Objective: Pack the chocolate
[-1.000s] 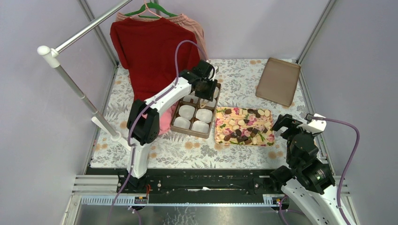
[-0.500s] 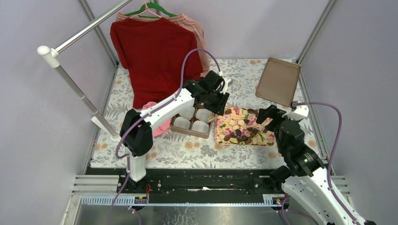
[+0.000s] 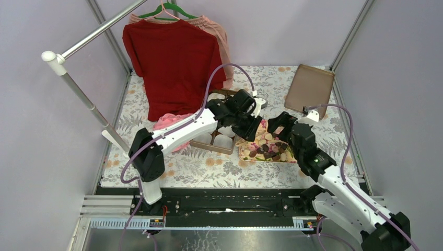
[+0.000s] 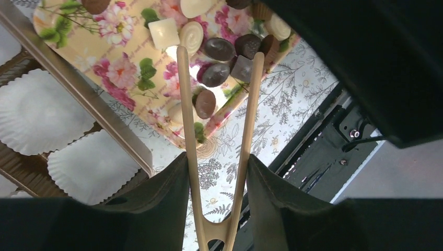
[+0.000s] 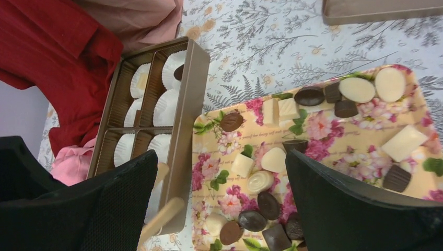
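The chocolate (image 3: pixel 267 148), dark and cream pieces, lies on the flower-patterned tray (image 3: pixel 243 150). It also shows in the left wrist view (image 4: pixel 214 73) and the right wrist view (image 5: pixel 269 205). My left gripper (image 3: pixel 249 127) (image 4: pixel 215 159) is shut on wooden tongs (image 4: pixel 187 104). The tongs' open tips straddle dark pieces on the tray (image 4: pixel 123 73). My right gripper (image 3: pixel 279 123) (image 5: pixel 220 157) is open and empty above the tray (image 5: pixel 360 117). The brown box (image 5: pixel 185 104) of white paper cups holds one dark piece (image 5: pixel 178 72) in a far cup.
The box (image 3: pixel 222 142) sits left of the tray. A flat brown lid (image 3: pixel 310 90) lies at the back right. A red shirt (image 3: pixel 172 57) hangs from a rack (image 3: pixel 78 89) at the back left, with pink cloth (image 3: pixel 170 121) below it.
My left gripper with the tongs has moved right, from over the box to over the tray. My right arm has swung forward and left, over the tray.
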{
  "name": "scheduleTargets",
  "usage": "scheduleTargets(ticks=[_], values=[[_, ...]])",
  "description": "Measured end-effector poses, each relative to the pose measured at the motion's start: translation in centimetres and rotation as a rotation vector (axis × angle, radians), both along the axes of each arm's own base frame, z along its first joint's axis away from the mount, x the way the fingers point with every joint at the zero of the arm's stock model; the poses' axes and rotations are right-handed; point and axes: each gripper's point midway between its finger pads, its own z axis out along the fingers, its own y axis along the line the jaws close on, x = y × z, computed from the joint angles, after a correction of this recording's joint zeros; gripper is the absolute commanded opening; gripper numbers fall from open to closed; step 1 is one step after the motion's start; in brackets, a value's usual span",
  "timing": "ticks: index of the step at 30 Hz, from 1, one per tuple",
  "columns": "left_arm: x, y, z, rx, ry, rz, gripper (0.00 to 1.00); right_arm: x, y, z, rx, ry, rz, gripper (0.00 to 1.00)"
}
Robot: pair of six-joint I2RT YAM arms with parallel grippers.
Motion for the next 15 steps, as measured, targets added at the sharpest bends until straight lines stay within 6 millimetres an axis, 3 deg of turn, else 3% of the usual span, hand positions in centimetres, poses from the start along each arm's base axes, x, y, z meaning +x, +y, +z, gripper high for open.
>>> scheduleTargets(ticks=[10, 15], values=[[-1.5, -1.5, 0.1, -0.028, -0.005, -0.053, 0.48, 1.5, 2.7, -1.0, 0.097, 0.02, 0.049, 1.0], [-1.6, -1.8, 0.6, -0.047, -0.019, -0.059, 0.48, 1.3, 3.4, -2.5, 0.126, 0.062, 0.066, 1.0]])
